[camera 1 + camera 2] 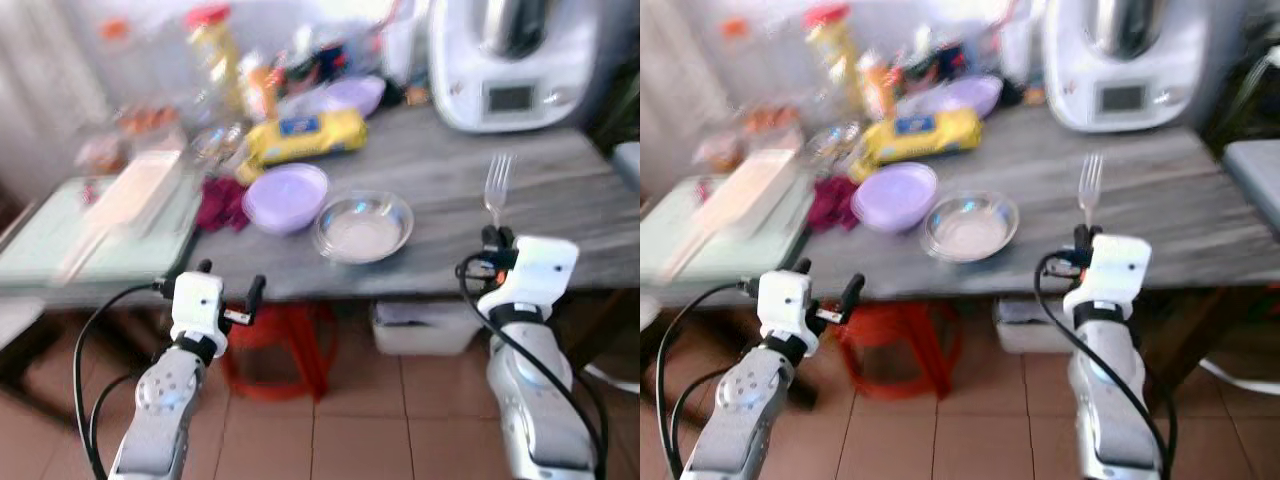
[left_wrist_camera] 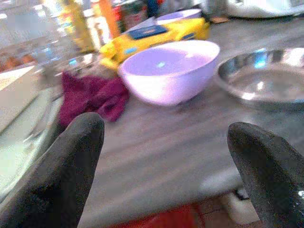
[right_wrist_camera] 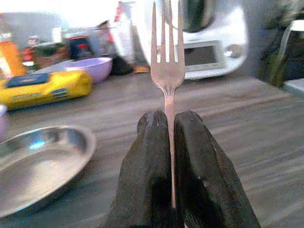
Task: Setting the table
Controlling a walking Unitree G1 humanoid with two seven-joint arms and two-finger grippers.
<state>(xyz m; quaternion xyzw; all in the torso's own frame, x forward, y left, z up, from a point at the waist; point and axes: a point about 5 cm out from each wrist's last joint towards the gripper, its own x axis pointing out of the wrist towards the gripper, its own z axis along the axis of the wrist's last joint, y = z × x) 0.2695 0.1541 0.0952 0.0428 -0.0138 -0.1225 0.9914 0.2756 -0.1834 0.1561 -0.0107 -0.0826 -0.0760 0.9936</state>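
Note:
My right gripper is shut on a silver fork whose tines point away from me, held over the grey table to the right of a shallow steel dish. In the right wrist view the fork stands pinched between both black fingers. A lilac bowl sits left of the dish. My left gripper stays open just in front of the table's near edge, below the lilac bowl, with nothing between its fingers.
A white kitchen machine stands at the back right. A yellow packet, a maroon cloth, jars and a second lilac bowl crowd the back left. A pale green board lies left. A red stool stands under the table.

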